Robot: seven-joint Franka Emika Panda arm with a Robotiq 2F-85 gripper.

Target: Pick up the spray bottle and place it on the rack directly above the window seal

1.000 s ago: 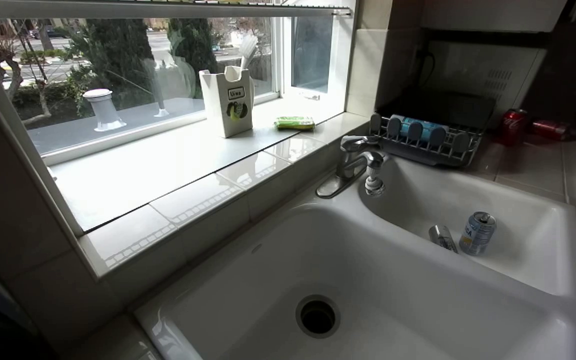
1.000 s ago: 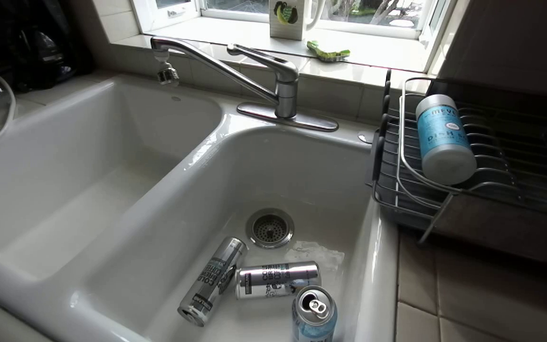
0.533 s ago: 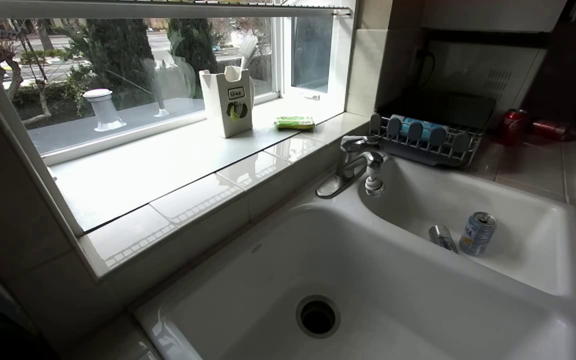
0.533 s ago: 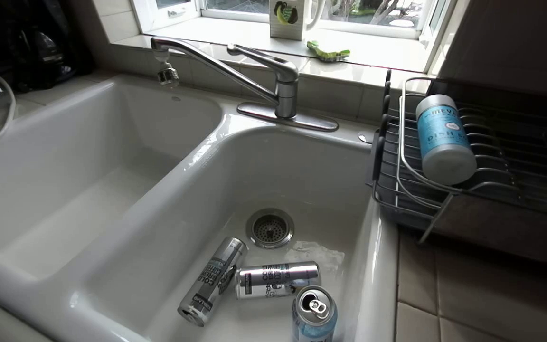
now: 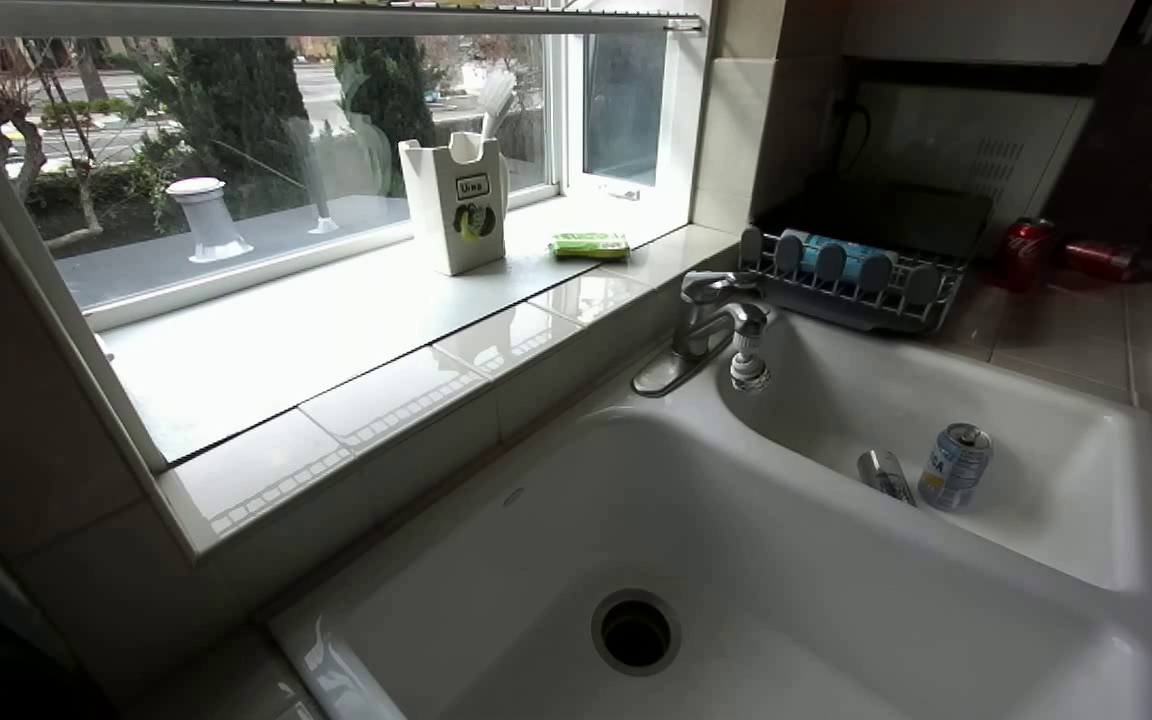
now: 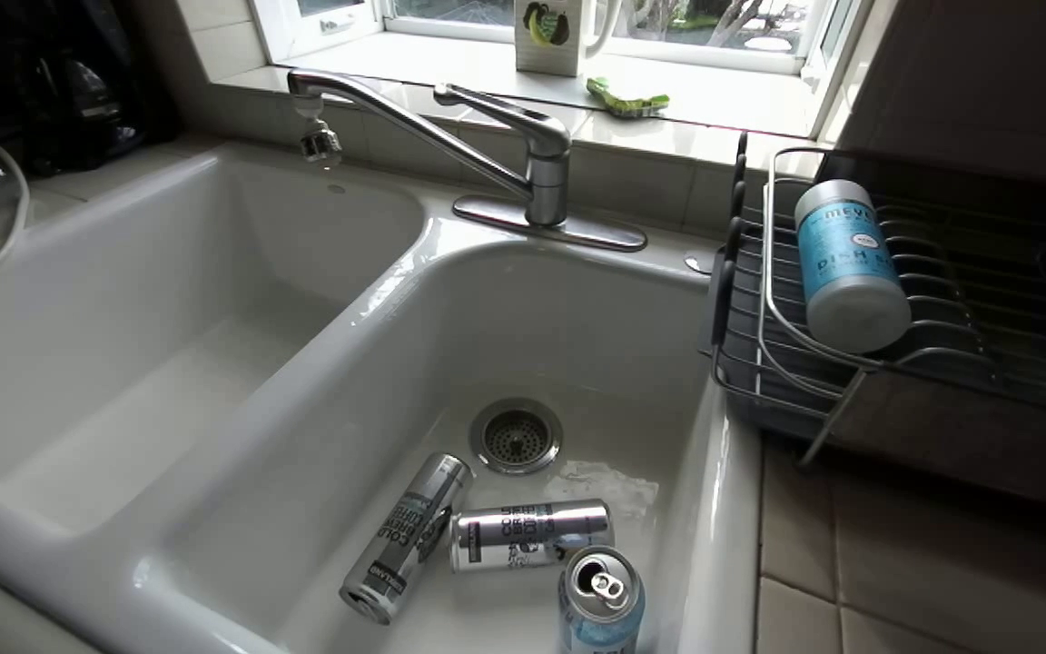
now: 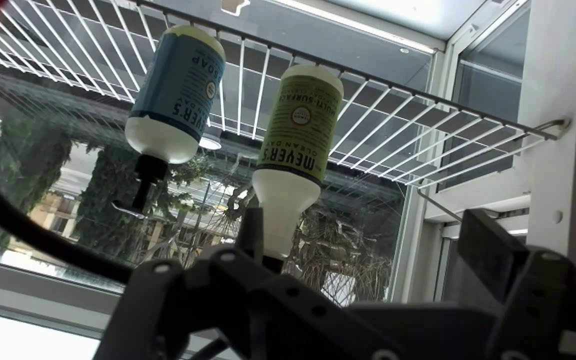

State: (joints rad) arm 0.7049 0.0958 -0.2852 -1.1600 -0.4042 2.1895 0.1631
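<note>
Near the spray bottle (image 7: 298,125), the tool (image 7: 365,232) stands, jaws apart.

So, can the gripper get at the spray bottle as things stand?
Probably yes: in the wrist view the gripper is open, the spray bottle shows its neck between the fingers, nearer one, and no obstacle appears. Depth is unclear.

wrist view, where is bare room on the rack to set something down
Bare wires of the rack stretch from the spray bottle to the white window post at its end; more lie between the blue soap bottle and the picture's left edge. It is most crowded between the two bottles.
</note>
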